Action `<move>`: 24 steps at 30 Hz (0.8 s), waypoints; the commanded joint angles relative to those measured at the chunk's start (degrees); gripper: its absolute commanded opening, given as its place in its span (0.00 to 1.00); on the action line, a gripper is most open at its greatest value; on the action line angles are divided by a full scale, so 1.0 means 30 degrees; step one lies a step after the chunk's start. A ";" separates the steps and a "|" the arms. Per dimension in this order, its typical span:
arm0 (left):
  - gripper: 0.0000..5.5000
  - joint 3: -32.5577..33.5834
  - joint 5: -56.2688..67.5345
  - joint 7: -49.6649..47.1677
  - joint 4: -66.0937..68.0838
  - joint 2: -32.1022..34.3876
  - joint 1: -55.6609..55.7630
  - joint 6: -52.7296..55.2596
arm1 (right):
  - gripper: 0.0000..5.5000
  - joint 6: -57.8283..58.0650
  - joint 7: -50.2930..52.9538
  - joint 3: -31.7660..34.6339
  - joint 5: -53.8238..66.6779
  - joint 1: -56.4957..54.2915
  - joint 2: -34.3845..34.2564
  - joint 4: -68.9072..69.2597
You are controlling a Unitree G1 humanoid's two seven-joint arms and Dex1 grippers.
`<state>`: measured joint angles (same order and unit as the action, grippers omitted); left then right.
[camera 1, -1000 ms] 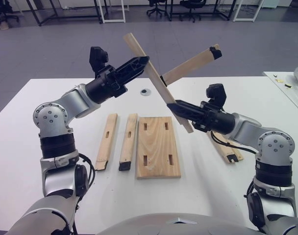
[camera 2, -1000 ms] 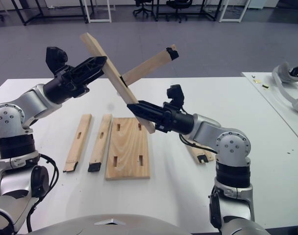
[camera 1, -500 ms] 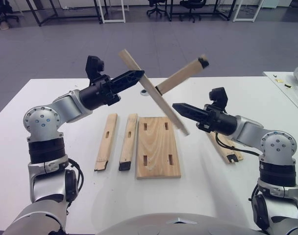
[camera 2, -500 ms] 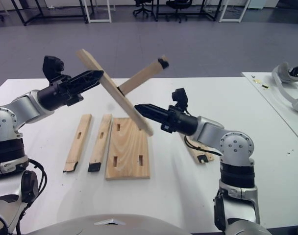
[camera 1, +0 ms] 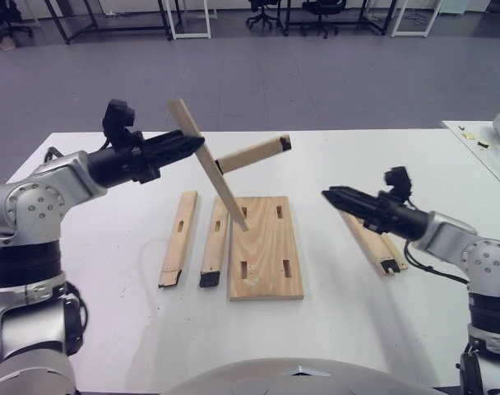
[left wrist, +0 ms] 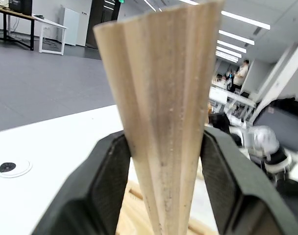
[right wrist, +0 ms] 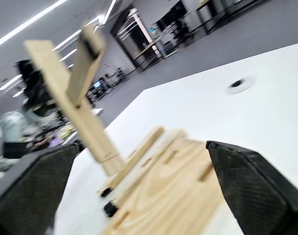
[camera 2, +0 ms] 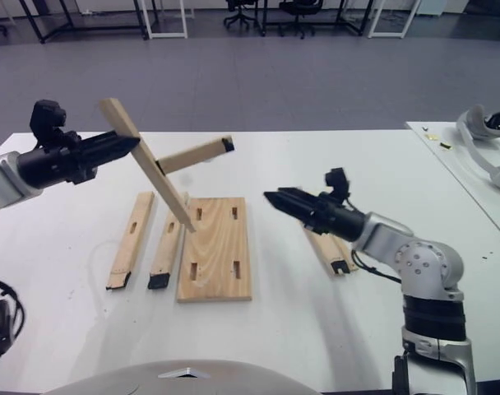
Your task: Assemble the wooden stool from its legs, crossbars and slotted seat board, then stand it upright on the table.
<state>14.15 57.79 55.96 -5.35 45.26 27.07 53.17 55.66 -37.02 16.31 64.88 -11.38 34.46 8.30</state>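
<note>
My left gripper (camera 1: pixel 187 147) is shut on a slanted wooden leg (camera 1: pixel 210 169), held in the air over the table's left half. A crossbar (camera 1: pixel 252 153) with a dark tip sticks out of that leg toward the right. In the left wrist view the fingers (left wrist: pixel 102 181) press both sides of the leg (left wrist: pixel 161 112). The leg's lower end hangs just above the slotted seat board (camera 1: pixel 265 248), which lies flat mid-table. My right gripper (camera 1: pixel 327 194) is open and holds nothing, hovering right of the board.
Two slotted legs (camera 1: pixel 178 239) (camera 1: pixel 215 237) lie side by side left of the board. More wooden pieces (camera 1: pixel 375 244) lie under my right forearm. A cable grommet (right wrist: pixel 237 84) sits farther back. White gear (camera 2: pixel 488 144) rests on the neighbouring table at right.
My right gripper has let go of the leg and drawn back to the right. My left arm has carried the joined leg and crossbar left and lower.
</note>
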 commanded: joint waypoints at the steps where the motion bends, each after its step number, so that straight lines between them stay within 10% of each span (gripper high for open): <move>1: 0.38 -0.0942 -0.2003 0.2397 -0.1843 0.1025 -0.1367 -0.2390 | 0.89 -0.0752 -0.0540 0.1004 -0.1051 -0.0902 0.1078 -0.1219; 24: 0.38 -0.0916 -0.2858 0.2003 -0.7784 -0.1243 -0.7253 -0.6582 | 0.89 0.0106 -0.2685 0.0657 -0.3069 -0.3438 0.2418 -0.3091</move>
<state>11.22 49.87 62.51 -27.68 41.71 5.63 34.54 55.07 -44.73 18.21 56.22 -20.18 40.67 -0.79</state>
